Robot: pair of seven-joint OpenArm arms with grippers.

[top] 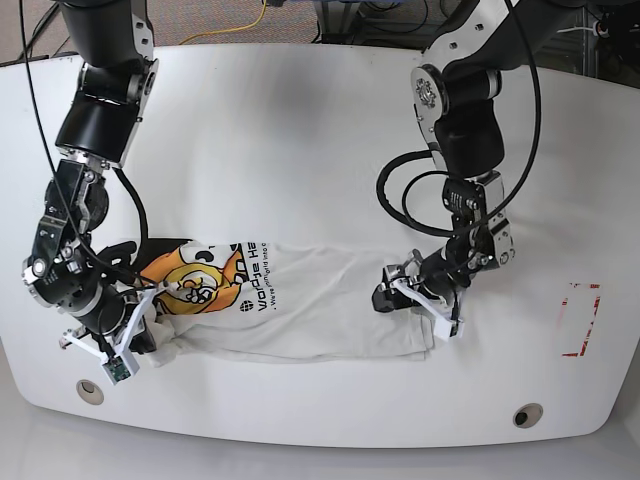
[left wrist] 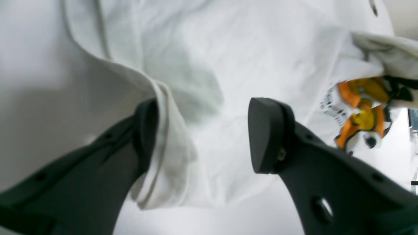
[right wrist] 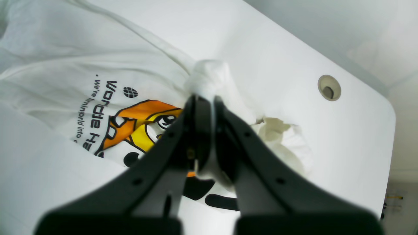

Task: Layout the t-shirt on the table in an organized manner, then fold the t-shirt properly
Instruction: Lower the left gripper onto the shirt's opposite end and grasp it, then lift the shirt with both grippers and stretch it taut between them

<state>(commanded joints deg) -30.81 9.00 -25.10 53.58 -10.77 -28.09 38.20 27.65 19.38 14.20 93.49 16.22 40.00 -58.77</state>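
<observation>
The t-shirt [top: 290, 305] lies stretched in a long, narrow, rumpled band across the near half of the white counter [top: 300, 140], with its orange-and-yellow cartoon print [top: 195, 285] and black lettering at the end nearest the right arm and its plain end under the left arm. The right claw [right wrist: 204, 101] is pinched tight on a bunched wad of fabric just beside the print, with cloth squeezed out above its tips in the right wrist view, and more crumpled cloth heaps beside it toward a grey grommet hole [right wrist: 329, 87]. The left claw [left wrist: 202, 133] stands wide, with one finger [left wrist: 147, 130] pressed against a hemmed edge of the shirt and the other finger [left wrist: 264, 137] over bare cloth, gripping nothing that I can see. Judging by this, the work sits in the laying-out stage: the garment is pulled out lengthwise but not spread flat, since its width is gathered, the sleeves cannot be made out, and wrinkles run through the middle. What seems left is spreading the body and sleeves smooth, then all of the folding, none of which shows as done. A red-outlined tape mark [top: 580, 320] lies well apart from the shirt, beyond the left arm
</observation>
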